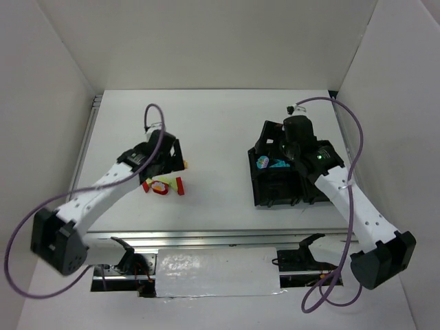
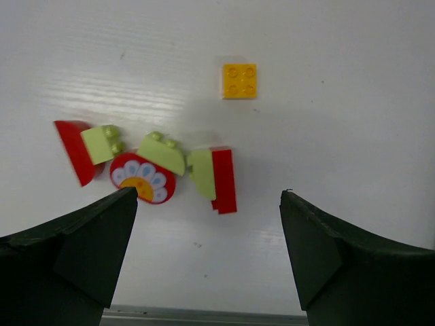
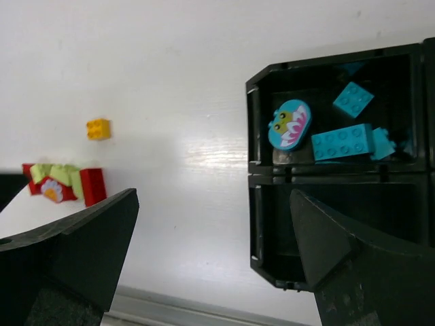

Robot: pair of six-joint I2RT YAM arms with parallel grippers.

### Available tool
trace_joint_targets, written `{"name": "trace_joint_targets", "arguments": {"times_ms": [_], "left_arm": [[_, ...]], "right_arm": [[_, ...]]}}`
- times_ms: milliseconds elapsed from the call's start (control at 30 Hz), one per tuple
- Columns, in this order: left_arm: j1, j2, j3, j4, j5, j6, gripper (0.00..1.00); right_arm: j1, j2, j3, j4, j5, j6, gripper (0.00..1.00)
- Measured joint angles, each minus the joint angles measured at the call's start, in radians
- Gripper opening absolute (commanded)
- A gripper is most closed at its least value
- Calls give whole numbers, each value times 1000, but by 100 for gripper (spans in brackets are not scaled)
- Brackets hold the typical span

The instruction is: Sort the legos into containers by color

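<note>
red and pale-green legos [image 2: 162, 152] lay bunched at left centre of the left wrist view, not yet sorted. at the right end of the bunch the red long brick [image 2: 223, 180] touched a pale-green piece [image 2: 201, 174]. a round red printed piece [image 2: 143, 179] sat lower left of them. one yellow brick [image 2: 240, 81] lay apart, upper centre of the frame.

cyan bricks [image 3: 342, 142] were already in the black tray [image 3: 253, 170], in the upper compartment of the right wrist view. contents of the compartment below it could not be made out.

left gripper [image 2: 207, 207]: jaws wide apart, nothing between them, hovering over the bunch with the red long brick roughly midway. right gripper [image 3: 214, 200]: jaws apart, holding nothing, at the tray's left wall.

judgement: step in hand is a pick of the lone yellow brick by the left arm. to do it well:
- close on one brick only. the red long brick and its green neighbour touch, so a straight descent on them risks taking both colours.
- when their turn comes, set one finger in the seam between them, or nudge them apart first.
- the yellow brick looks the cleaner grab, with bare white table [image 2: 340, 136] all round it.
- keep the right arm off the tray mouth for the drop.
</note>
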Motion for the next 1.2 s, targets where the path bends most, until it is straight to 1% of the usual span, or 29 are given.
{"name": "trace_joint_targets", "arguments": {"times_ms": [100, 167, 233, 300, 400, 500, 733, 833, 867, 900, 933, 967, 1033, 1200], "left_arm": [[16, 246, 122, 46, 27, 14, 98], [27, 361, 182, 65, 31, 21, 96], [39, 441, 216, 86, 42, 24, 94], [57, 490, 229, 105, 64, 29, 90], [85, 555, 257, 114, 94, 51, 89], [104, 621, 298, 129, 110, 68, 85], [105, 702, 313, 144, 133, 79, 68], [105, 720, 313, 144, 139, 79, 67], [105, 724, 313, 145, 142, 77, 64], [105, 725, 312, 146, 145, 77, 59], [105, 726, 308, 151, 147, 74, 39], [105, 726, 305, 153, 148, 68, 27], [105, 726, 305, 159, 150, 76, 0], [102, 712, 287, 188, 181, 85, 0]], "right_arm": [[11, -49, -40, 1, -54, 0, 100], [21, -75, -81, 2, -88, 0, 100], [34, -100, -119, -6, -110, 0, 100], [46, -118, -139, -16, -124, 0, 100], [60, -135, -145, -18, -146, 0, 100], [73, -148, -145, -18, -161, 0, 100], [87, -156, -143, -18, -170, -1, 100], [87, -156, -143, -18, -171, -1, 100], [87, -156, -143, -18, -171, -1, 100], [88, -156, -143, -18, -171, -1, 100], [88, -156, -143, -18, -171, 0, 100], [89, -156, -143, -18, -172, 0, 100], [89, -156, -143, -16, -172, 0, 100], [89, -162, -161, 17, -171, 14, 100]]}}
